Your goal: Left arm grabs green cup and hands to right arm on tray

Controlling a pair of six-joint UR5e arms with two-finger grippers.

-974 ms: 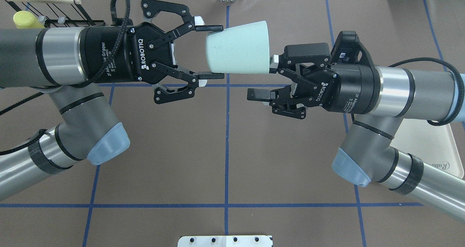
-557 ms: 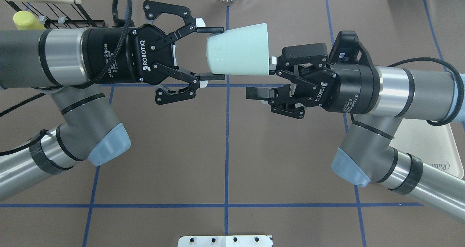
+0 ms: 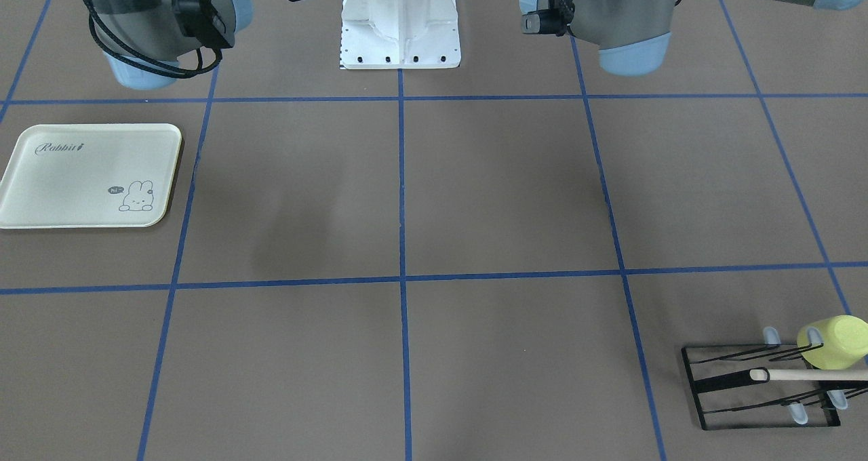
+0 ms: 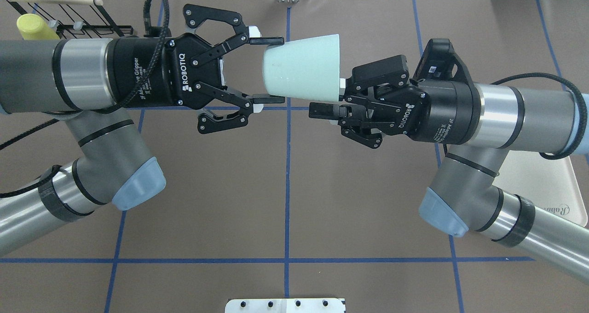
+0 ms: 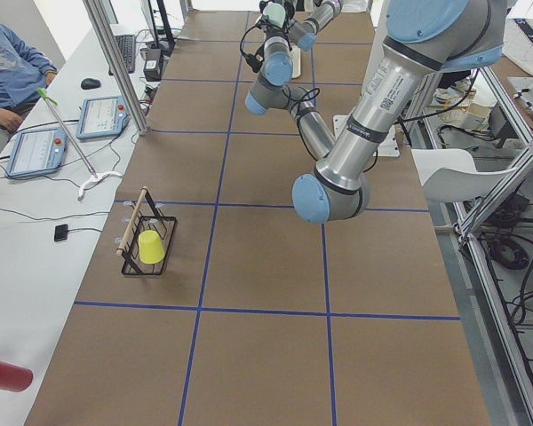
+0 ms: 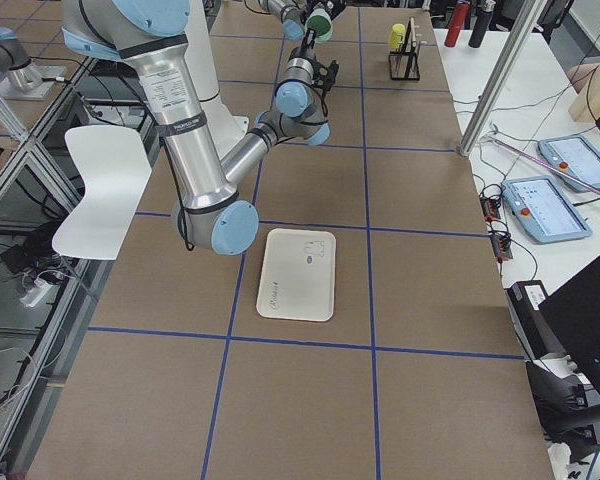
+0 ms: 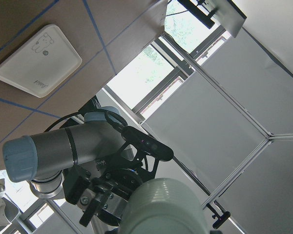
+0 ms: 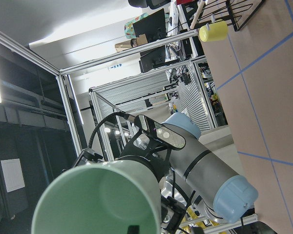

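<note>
Green cup (image 4: 301, 66): held in the air on its side, above the far middle of the table (image 3: 502, 190). Base points toward my left gripper (image 4: 282, 70), mouth toward my right gripper (image 4: 329, 96).

Left fingers (image 4: 267, 40) are spread wide and clamped on the cup's narrow end, one tip on each side of the base.

Right jaws are part-way apart at the cup's mouth. One finger is at the rim. The other finger (image 4: 322, 111) lies outside the wall with a thin gap showing, so it has no grip.

Left arm (image 4: 55, 73) and right arm (image 4: 520, 115) reach in level from opposite sides, wrists facing each other.

Tray (image 3: 68, 176): flat on the table on my right side, rabbit print up, well apart from the cup.

Surface: brown table cover, marked into large squares by blue tape (image 3: 401, 176). White mounting plate (image 3: 400, 27) at my base. Far left corner has a black wire rack (image 3: 753, 386) with a yellow cup (image 3: 833, 342) hung on it and a wooden rod (image 3: 814, 375) across the top.

Room: metal frame posts (image 5: 117, 67) along the table's edge. Side desk (image 5: 35, 222) beyond them carries control pads (image 5: 37, 151). A person (image 5: 13, 53) in blue sits there. White chair (image 6: 100, 190) stands behind me.
</note>
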